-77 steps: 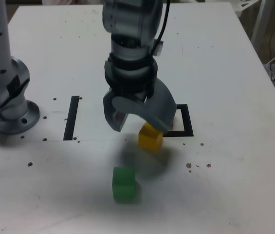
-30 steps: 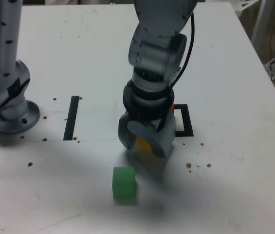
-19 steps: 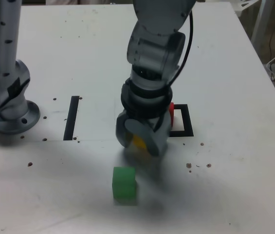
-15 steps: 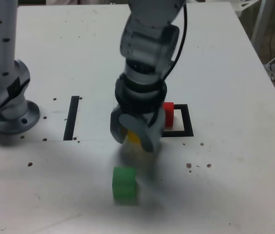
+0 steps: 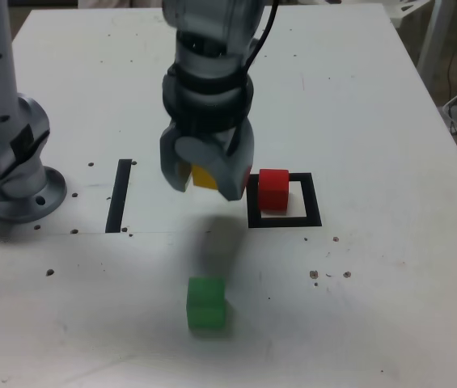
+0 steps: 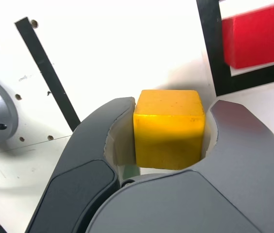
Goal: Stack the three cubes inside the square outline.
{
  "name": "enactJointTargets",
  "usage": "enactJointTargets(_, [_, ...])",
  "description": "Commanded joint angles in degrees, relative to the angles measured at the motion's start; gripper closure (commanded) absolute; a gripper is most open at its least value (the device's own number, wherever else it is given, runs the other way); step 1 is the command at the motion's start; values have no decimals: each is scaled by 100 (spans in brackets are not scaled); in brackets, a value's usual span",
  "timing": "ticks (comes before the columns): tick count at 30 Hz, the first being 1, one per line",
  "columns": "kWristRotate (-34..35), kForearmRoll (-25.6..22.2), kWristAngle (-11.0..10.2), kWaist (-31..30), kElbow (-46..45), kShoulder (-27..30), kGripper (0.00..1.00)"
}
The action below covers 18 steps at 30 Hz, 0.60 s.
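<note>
My gripper point(image 5: 205, 176) is shut on the yellow cube point(image 5: 205, 175) and holds it above the table, to the exterior view's left of the square outline point(image 5: 308, 202). In the wrist view the yellow cube point(image 6: 169, 127) sits squeezed between the two grey fingers point(image 6: 100, 141). The red cube point(image 5: 273, 189) rests inside the black square outline, and the red cube point(image 6: 260, 40) also shows in the wrist view within the outline point(image 6: 209, 48). The green cube point(image 5: 206, 304) lies alone on the table nearer the camera.
The arm's grey base point(image 5: 14, 166) stands at the exterior view's left. A straight black tape strip point(image 5: 119, 195) lies between the base and the gripper. Small holes and specks dot the white table point(image 5: 374, 113). Cables hang past the table's right edge.
The gripper closed on the yellow cube and lifted it off the table, moving to the exterior view's left. The red cube, hidden before, now shows in the outline.
</note>
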<state>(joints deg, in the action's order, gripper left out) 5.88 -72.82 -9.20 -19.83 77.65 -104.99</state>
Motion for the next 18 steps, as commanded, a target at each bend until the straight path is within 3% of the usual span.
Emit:
enactJointTargets(1, [10, -57, -3, 111, 195, -46, 71])
enactJointTargets(18, [-225, -229, 59, 860, 1204, -604, 71])
